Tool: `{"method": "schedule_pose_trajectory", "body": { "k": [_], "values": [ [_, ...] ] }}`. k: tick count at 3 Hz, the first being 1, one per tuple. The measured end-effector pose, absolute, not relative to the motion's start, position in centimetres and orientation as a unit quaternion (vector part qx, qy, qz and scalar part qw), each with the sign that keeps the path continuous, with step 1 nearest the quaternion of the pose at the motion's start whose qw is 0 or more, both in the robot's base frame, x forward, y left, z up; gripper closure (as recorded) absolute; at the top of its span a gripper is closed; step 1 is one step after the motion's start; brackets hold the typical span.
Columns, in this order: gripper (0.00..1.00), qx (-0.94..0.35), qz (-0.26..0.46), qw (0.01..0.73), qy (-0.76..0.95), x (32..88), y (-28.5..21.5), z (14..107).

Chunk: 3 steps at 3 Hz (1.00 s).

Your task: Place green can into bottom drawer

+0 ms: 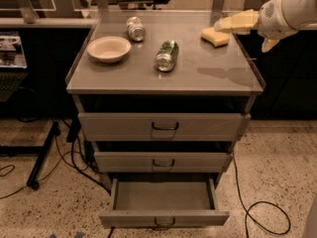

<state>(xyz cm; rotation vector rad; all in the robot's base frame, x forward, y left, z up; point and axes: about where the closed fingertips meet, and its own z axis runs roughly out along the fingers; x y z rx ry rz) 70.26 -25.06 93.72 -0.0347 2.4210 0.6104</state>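
Observation:
The green can lies on its side near the middle of the cabinet top, with one silver end facing me. The bottom drawer is pulled out and open, and its inside shows nothing in it. My gripper hangs above the top's back right corner, pointing left over a yellow sponge. It is well to the right of the green can and holds nothing that I can see.
A silver-white can lies at the back of the top, and a cream bowl stands at the left. The two upper drawers are pushed in. Cables trail on the floor at the right, and a stand leg is at the left.

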Motion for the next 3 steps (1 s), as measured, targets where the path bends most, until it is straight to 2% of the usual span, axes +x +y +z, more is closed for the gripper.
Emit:
{"method": "schedule_pose_trajectory", "body": {
  "k": [1, 2, 3],
  "values": [
    [0.00, -0.062, 0.263, 0.305, 0.913, 70.7, -19.6, 94.3],
    [0.00, -0.079, 0.251, 0.303, 0.916, 72.2, -16.1, 93.9],
    [0.00, -0.084, 0.244, 0.302, 0.918, 72.7, -15.2, 93.7]
  ]
}}
